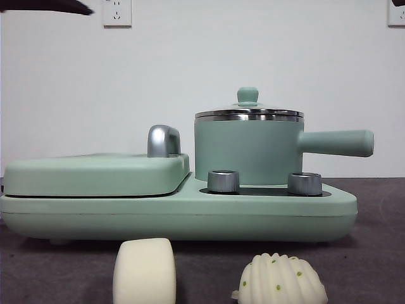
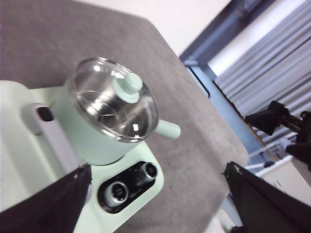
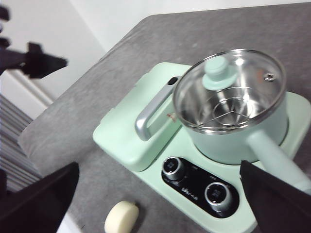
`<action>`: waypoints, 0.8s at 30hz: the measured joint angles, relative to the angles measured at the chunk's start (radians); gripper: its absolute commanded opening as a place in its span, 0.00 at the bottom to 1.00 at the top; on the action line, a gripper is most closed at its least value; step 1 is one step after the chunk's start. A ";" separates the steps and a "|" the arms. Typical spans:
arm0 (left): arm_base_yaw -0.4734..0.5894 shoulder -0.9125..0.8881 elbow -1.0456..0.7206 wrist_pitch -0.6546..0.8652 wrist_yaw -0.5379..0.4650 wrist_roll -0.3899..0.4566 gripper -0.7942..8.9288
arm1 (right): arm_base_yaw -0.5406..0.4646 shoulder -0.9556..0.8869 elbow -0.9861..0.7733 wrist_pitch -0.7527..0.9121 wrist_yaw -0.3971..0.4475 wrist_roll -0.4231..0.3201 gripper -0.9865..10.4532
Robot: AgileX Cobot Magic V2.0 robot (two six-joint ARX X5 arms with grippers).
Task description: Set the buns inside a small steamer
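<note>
The small steamer (image 1: 248,151) is a mint-green pot with a long side handle, and its glass lid (image 1: 247,113) is on. It stands on the right half of a green cooker base (image 1: 177,212). Two buns lie on the table in front of the base: a smooth cream block (image 1: 144,271) and a pleated dome with green specks (image 1: 281,278). My left gripper (image 2: 158,170) hangs open high above the steamer (image 2: 109,116). My right gripper (image 3: 159,165) is also open and empty, high over the steamer (image 3: 233,109), with the smooth bun (image 3: 121,217) below it. The pleated bun is outside both wrist views.
A flat green griddle lid (image 1: 95,174) with a chrome handle (image 1: 163,140) covers the base's left half. Two steel knobs (image 1: 223,181) sit on the base's front. A black arm tip (image 1: 44,6) shows at the top left corner. The grey table edge (image 3: 58,131) drops off beyond the griddle.
</note>
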 measured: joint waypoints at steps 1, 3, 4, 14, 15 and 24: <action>-0.013 0.033 0.029 -0.016 0.000 0.000 0.53 | 0.006 0.000 0.000 0.000 0.000 0.000 0.55; -0.044 0.105 0.097 -0.054 -0.001 0.000 0.53 | 0.015 0.000 0.000 0.000 0.000 0.000 0.55; -0.061 0.142 0.134 -0.074 -0.002 0.000 0.53 | 0.019 0.000 0.000 0.000 0.000 0.000 0.55; -0.249 0.494 0.528 -0.271 -0.233 0.080 0.53 | 0.025 0.000 0.000 0.000 0.000 0.000 0.55; -0.262 0.524 0.558 -0.280 -0.242 0.085 0.53 | 0.025 0.000 0.000 0.000 0.000 0.000 0.55; -0.374 0.777 0.792 -0.351 -0.435 0.150 0.53 | 0.026 0.000 0.000 0.000 0.000 0.000 0.55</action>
